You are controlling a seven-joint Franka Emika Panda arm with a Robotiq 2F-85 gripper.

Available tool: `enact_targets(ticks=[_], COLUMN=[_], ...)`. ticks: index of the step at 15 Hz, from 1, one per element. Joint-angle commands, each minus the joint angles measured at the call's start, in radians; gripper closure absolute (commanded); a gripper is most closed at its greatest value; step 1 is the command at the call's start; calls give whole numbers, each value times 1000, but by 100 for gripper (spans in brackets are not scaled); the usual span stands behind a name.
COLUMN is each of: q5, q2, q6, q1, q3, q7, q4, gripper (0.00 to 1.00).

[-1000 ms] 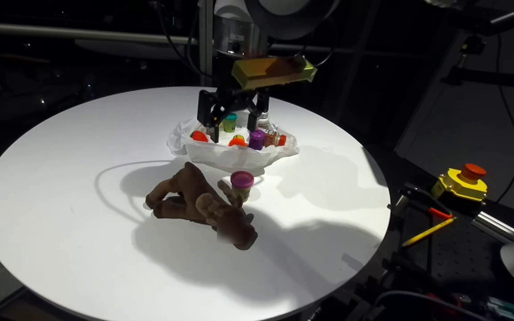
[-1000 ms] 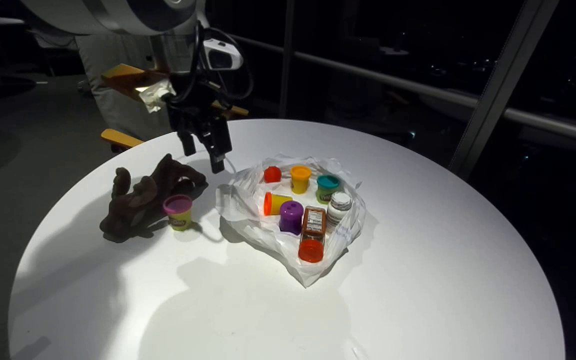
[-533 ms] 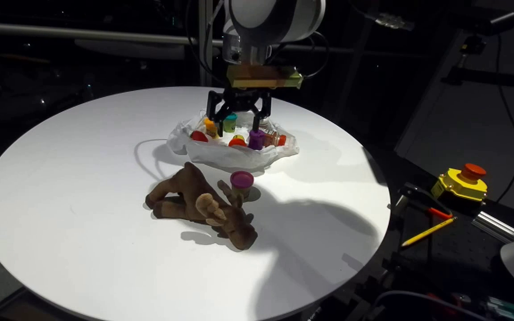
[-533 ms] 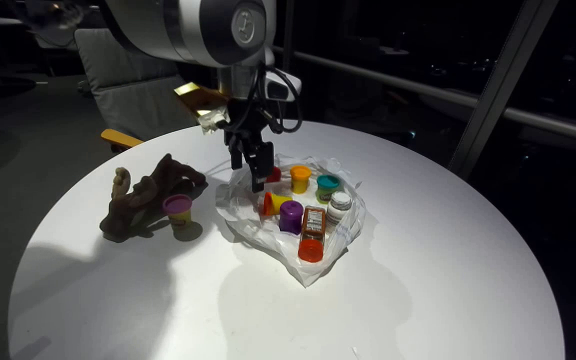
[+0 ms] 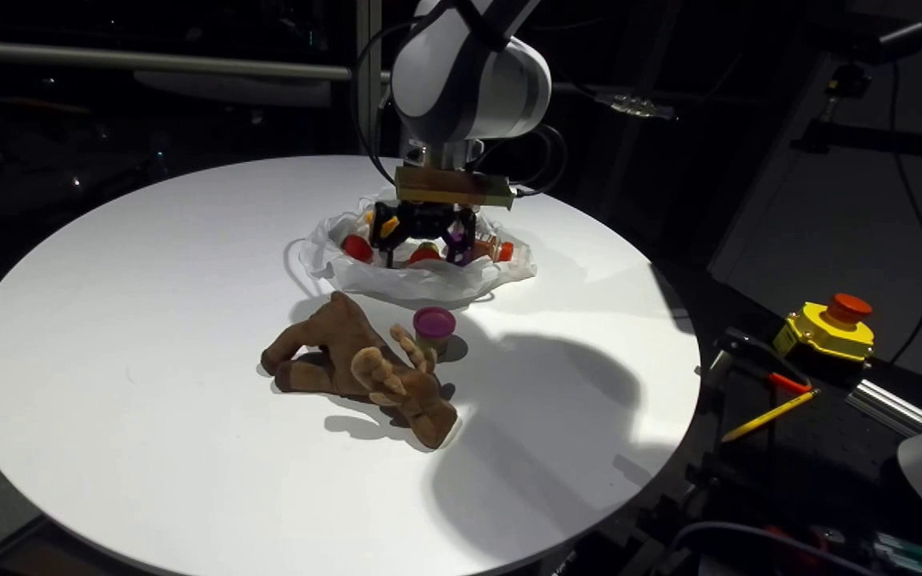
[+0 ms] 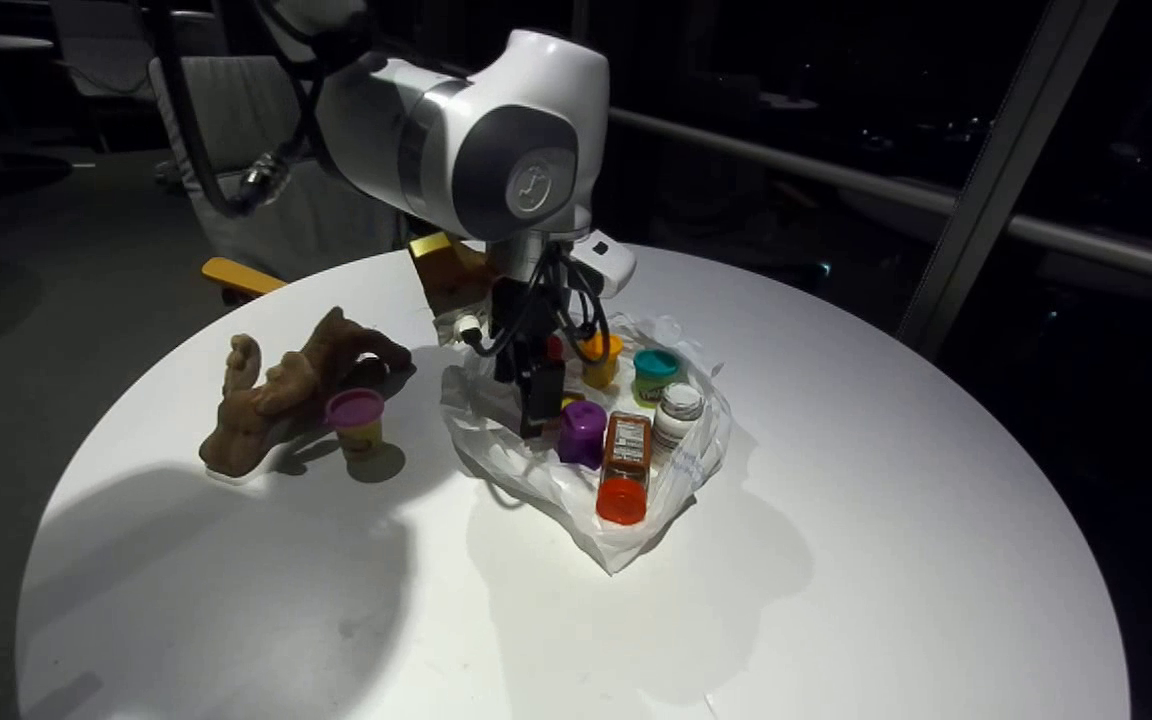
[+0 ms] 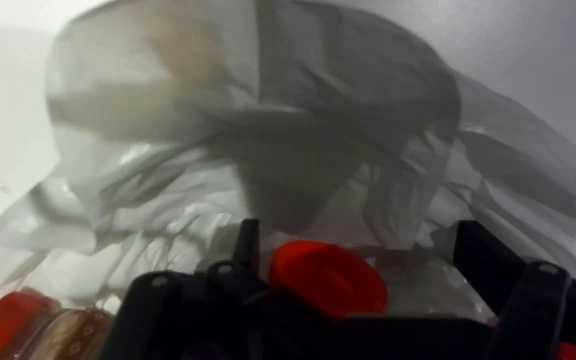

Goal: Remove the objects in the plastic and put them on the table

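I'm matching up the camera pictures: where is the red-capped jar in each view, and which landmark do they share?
In an exterior view: the red-capped jar, just right of centre, slightly above mid-height.
In an exterior view: the red-capped jar, just right of centre, below mid-height.
Wrist view: the red-capped jar, lower left corner, partly cut off.
Shared landmark: the whitish plastic bag under it.

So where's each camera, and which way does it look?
An exterior view: high, nearest the toy, facing across it to the bag; arm and gripper show.
An exterior view: high, nearer the brown jar than the toy, facing the bag; arm and gripper show.
Wrist view: on the arm, looking down at the bag and red lid; the gripper shows.
Both exterior views share toy, bag and arm.
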Motion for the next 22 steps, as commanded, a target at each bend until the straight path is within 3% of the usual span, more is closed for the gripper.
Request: enact_targets(ticks=[1,9,14,16,22], q5=[60,95,98,95,69], q2=[-17,-31,-8,3,-29], q6=[70,167,166,164,194], q1=[-13,12,0,-1,26], q3=[13,-29,-32,-31,-68], q7=[2,99,174,193,258], q4=[-6,-44,-29,-20,-55], gripper=[0,0,0,27,73])
